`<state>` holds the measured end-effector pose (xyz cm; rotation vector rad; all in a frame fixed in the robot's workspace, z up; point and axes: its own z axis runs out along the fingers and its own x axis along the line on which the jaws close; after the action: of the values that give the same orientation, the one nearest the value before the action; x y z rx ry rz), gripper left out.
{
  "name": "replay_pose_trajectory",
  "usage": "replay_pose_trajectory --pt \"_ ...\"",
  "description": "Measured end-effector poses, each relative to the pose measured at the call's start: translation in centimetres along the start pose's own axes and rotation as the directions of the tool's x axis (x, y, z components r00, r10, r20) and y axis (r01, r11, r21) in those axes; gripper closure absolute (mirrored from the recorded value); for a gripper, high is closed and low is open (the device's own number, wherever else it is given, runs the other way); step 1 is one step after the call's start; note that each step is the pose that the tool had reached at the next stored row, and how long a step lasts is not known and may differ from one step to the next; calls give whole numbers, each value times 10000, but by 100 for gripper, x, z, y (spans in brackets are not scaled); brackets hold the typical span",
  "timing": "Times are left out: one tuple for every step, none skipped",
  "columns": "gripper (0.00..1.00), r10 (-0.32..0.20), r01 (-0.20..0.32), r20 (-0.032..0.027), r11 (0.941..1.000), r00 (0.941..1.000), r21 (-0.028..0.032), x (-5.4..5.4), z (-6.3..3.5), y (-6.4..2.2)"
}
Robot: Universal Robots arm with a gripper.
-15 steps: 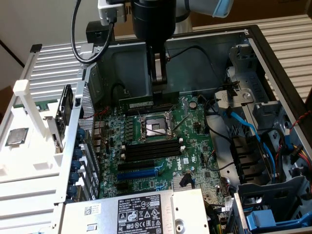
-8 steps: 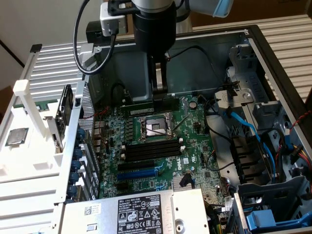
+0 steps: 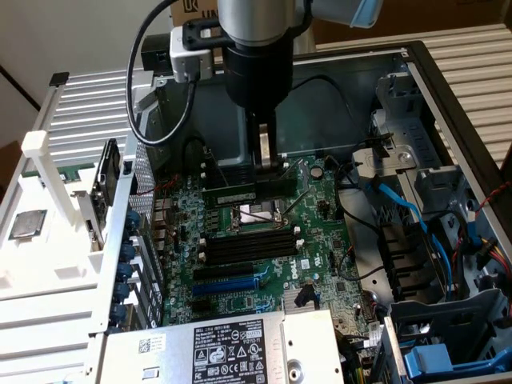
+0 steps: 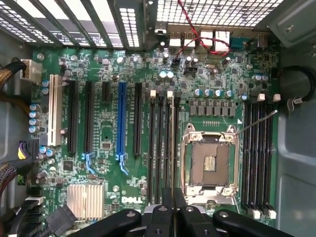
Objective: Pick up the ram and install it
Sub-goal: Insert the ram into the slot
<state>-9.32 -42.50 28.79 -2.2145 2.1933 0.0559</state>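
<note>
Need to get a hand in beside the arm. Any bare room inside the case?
Bare: the grey case panel beyond the motherboard, bordered by the drive cage. Crowded: blue cables at the exterior view's right, and mid-board, where the gripper holds the ram.

Legible text, each item placed against the CPU socket (image 4: 210, 165).

Wrist view:
- White "DELL" wordmark (image 4: 132, 200) printed on the motherboard (image 4: 106, 143). It sits apart from the socket, beyond the nearer bank of memory slots (image 4: 163, 148).
- Remaining silkscreen on the board is too fine to read.

Exterior view:
- White Dell mark (image 3: 314, 260) on the board near the socket, turned sideways.
- Black label (image 3: 228, 352) with white print and certification symbols on the power supply (image 3: 312, 336), well apart from the socket. Lettering partly legible: "DELL" and "112112-11".
- White barcode sticker (image 3: 150, 346) just beside that label. Characters unreadable.
- Pale label on the ram (image 3: 230, 194), just beside the socket. Unreadable.
</note>
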Motion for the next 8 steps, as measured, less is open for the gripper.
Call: replay_pose_trajectory --pt "88 21 -21 1 10000 10000 0 10 13 0" --pt "88 57 -57 2 10000 10000 1 18 24 0" --pt "88 113 -113 2 9999 9999 4 22 32 0" --pt "88 187 -187 4 9998 9998 8 22 42 0" --pt "88 278 -278 4 9996 9996 12 23 53 0" --pt "88 386 -386 4 9993 9993 15 24 68 -1" --pt "88 469 -469 5 9989 9989 18 25 82 -1" --pt "88 530 -530 6 9986 9986 21 25 93 -1"
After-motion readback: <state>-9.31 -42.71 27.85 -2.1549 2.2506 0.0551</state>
